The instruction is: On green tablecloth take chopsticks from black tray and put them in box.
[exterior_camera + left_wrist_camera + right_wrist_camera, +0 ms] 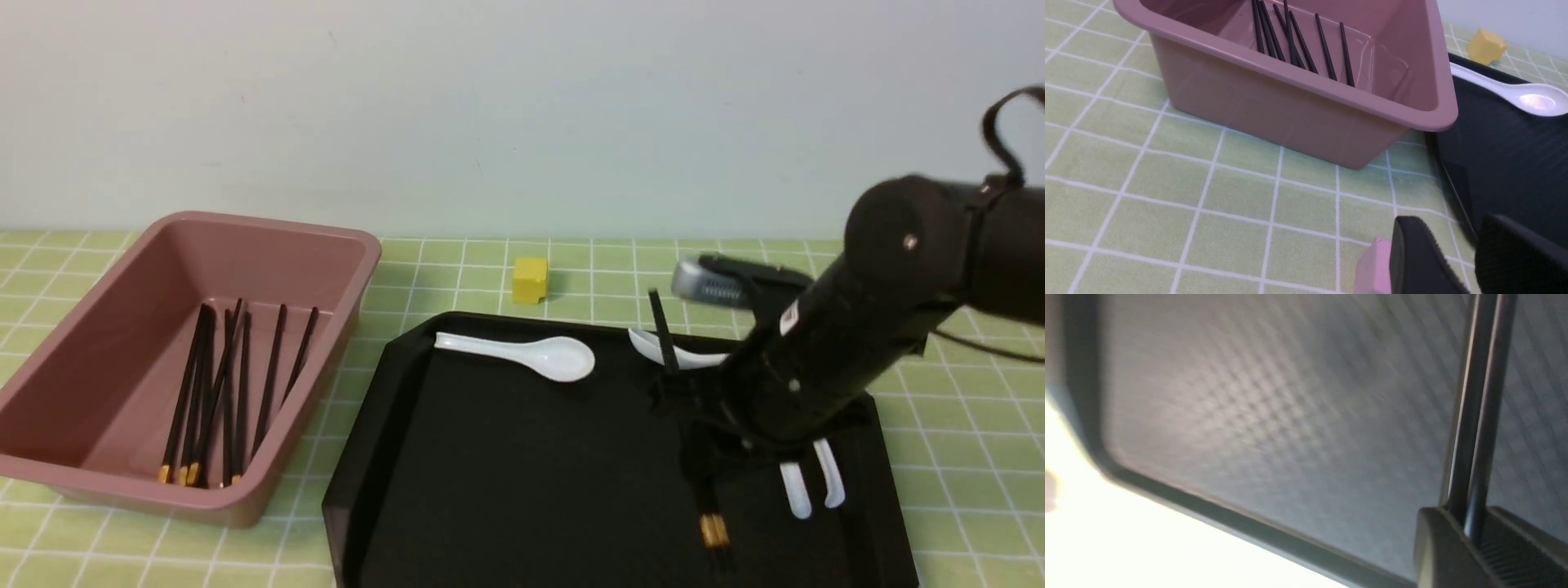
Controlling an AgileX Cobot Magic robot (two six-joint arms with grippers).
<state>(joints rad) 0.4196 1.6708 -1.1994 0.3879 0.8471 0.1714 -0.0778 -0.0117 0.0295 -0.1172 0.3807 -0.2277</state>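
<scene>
The front view looks forward and slightly down from the robot's side, taking in the box (pixel 73 343), the black tray (pixel 506 474) and the far wall. The left wrist view sits low over the green tablecloth (pixel 1229 241), close to the box. It shares the box, the tray edge and a white spoon (pixel 531 355) with the front view. The right wrist view is blurred and very near the tray floor.

Box (pixel 106 343) left of tray (pixel 506 457), chopsticks (pixel 196 392) inside.

Green checked cloth (pixel 457 261) covered the whole top. The box (pixel 98 359) sat by the left edge, and the tray (pixel 506 474) was just beside it, running to the near edge. A small yellow cube (pixel 530 279) sat behind the tray, toward the far edge.
</scene>
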